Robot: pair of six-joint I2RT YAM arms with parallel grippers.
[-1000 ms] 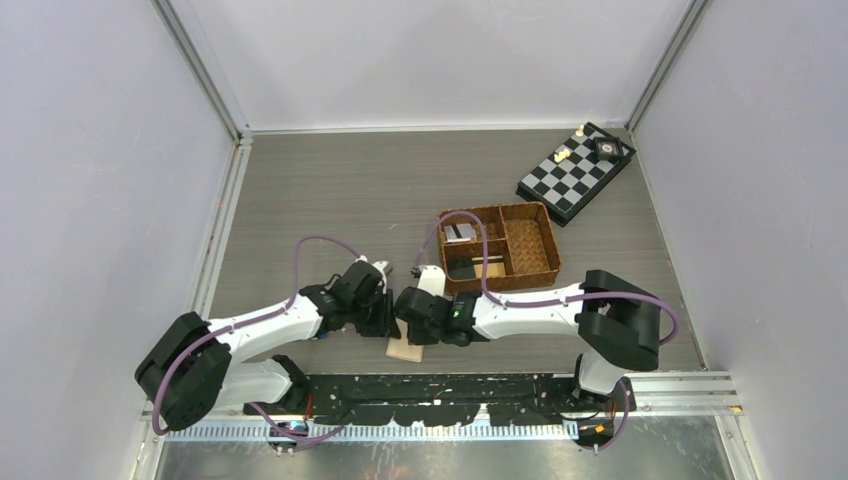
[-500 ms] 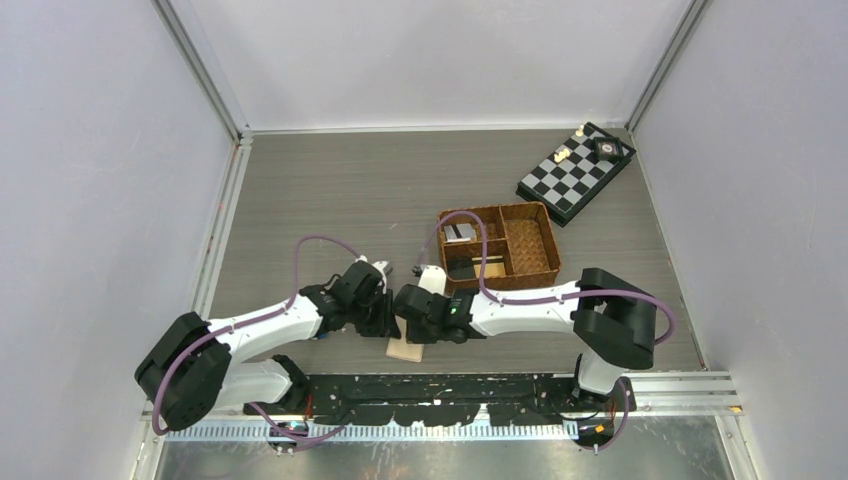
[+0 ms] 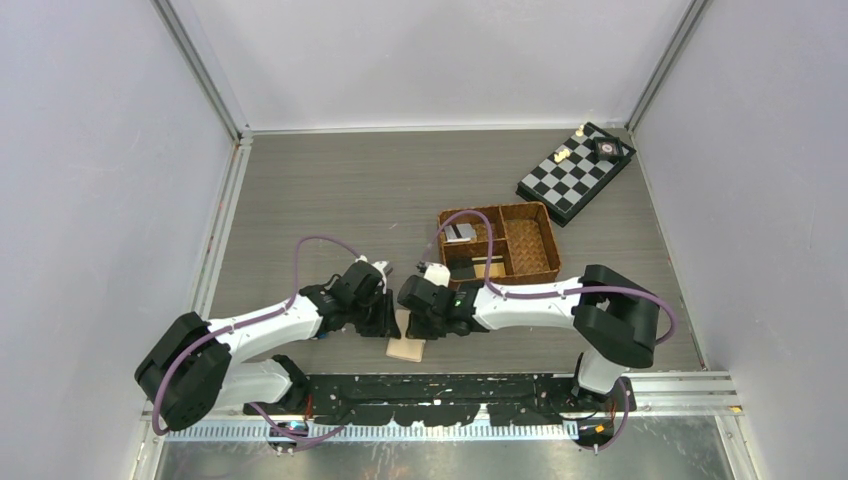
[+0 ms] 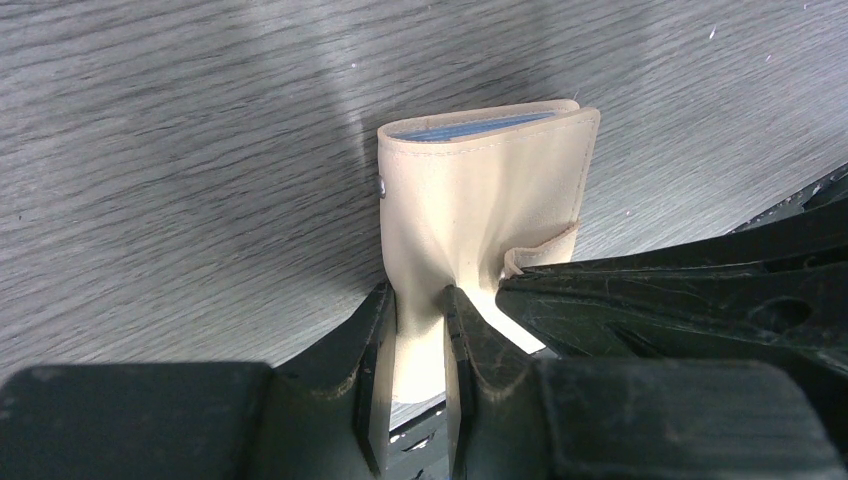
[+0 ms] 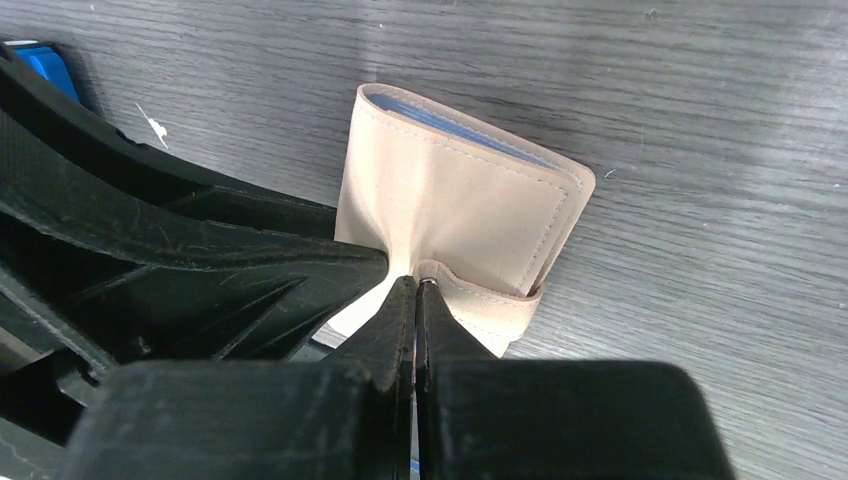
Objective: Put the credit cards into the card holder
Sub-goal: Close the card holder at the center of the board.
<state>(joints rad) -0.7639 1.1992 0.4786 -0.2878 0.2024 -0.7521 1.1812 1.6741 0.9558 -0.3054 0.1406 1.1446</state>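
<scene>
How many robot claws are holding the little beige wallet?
2. The left gripper pinches the small beige folding wallet at its near edge; the right gripper pinches its snap tab right beside it.

Soft, matt beige leather-look skin on the card holder, stitched along the edges and puckered where pinched. Blue-grey inner layers at its top edge, material not clear. Small shiny metal-looking snap stud on one side. Beneath, a matt grey table with fine wood-grain streaks. Hard black plastic on the left gripper and the right gripper, dull, scratched, worn pale at the rims. Brown woven wicker for the basket. Smooth white plastic shell on the right arm. Purple rubbery-looking cable.
</scene>
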